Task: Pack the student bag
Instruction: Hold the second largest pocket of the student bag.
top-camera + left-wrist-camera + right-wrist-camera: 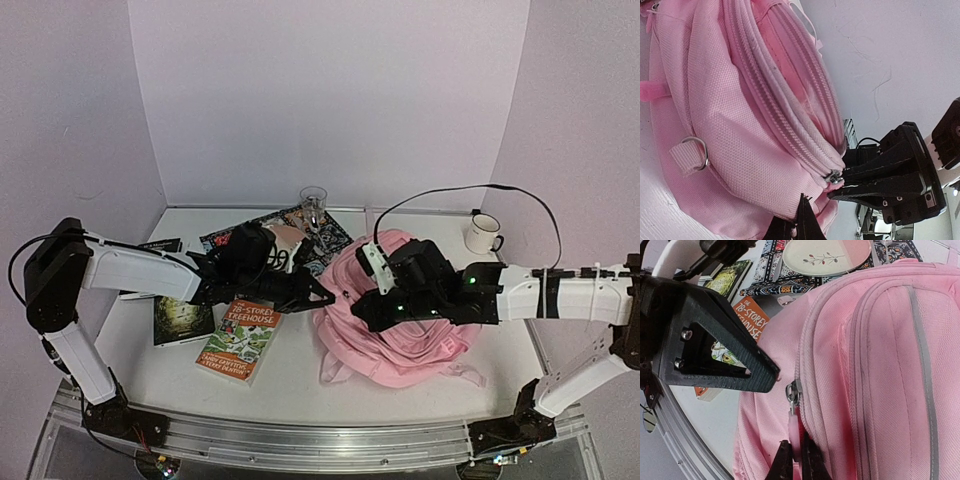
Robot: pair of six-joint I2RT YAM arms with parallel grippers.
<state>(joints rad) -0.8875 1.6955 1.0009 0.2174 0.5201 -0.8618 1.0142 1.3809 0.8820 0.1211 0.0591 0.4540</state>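
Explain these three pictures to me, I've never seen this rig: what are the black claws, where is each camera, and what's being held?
Two robot arms are bolted at the near edge of the table. The wide picture looks down from above; the other two come from wrist cameras. On the table lie a pink backpack, books, a plate, a glass and a mug. The black claws are the arms' hands. The right hand pinches the backpack's zip pull; the left hand is closed on the fabric beside it.
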